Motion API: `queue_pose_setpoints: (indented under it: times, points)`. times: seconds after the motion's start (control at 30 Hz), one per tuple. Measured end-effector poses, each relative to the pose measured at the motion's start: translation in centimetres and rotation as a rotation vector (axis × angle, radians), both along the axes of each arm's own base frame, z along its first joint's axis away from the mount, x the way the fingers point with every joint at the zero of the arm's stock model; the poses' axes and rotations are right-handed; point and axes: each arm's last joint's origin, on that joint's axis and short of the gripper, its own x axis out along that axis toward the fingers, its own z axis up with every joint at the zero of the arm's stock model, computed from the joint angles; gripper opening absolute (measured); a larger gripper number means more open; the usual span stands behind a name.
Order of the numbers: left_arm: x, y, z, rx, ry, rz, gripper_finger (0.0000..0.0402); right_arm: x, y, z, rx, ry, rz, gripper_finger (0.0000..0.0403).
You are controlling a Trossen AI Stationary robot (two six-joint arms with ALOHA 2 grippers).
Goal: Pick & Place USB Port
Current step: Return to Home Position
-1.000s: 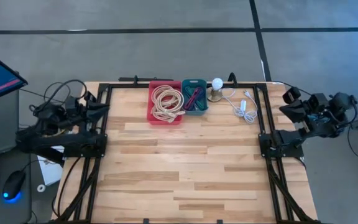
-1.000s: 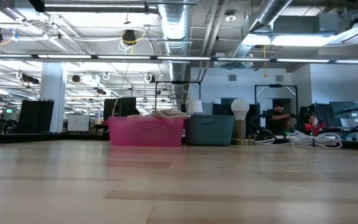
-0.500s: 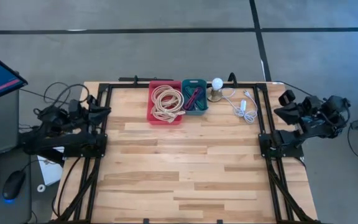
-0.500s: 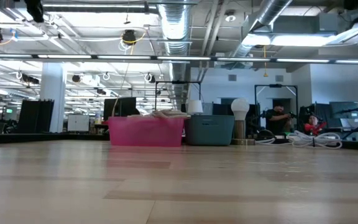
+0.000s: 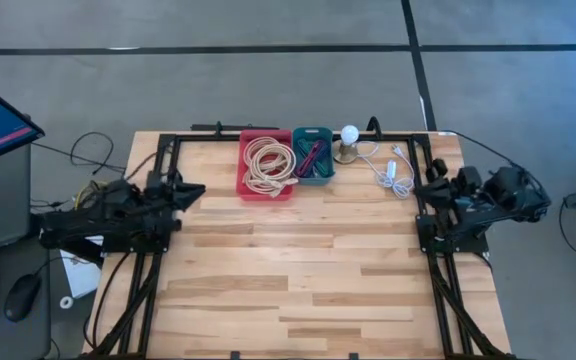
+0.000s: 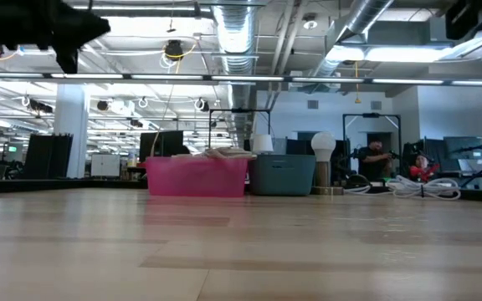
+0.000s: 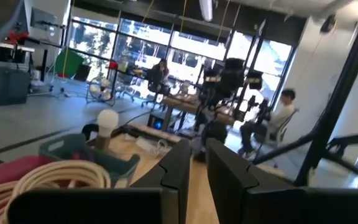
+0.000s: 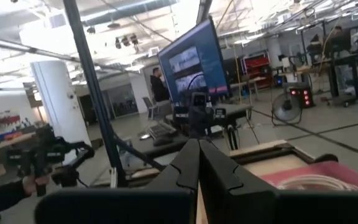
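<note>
high view, unlike low view, shows cables (image 5: 311,157) inside blue bin (image 5: 313,131).

A bulb lamp (image 5: 349,137) stands at the wooden table's (image 5: 298,270) far edge.
</note>
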Motion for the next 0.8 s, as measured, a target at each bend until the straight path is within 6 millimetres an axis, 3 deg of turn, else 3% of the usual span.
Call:
queue_pose_setpoints:
  times: [0.33,0.8]
  points:
    - [1.7,0.1,-4.7,0.158,0.018,0.018,0.0053,2.8,0.6,-4.0,-0.109,-0.006,-0.017,0.0]
    - [1.8,0.1,-4.8,0.222,0.043,0.029,0.0053,4.2,0.8,-7.1,-0.177,0.039,-0.025,0.0]
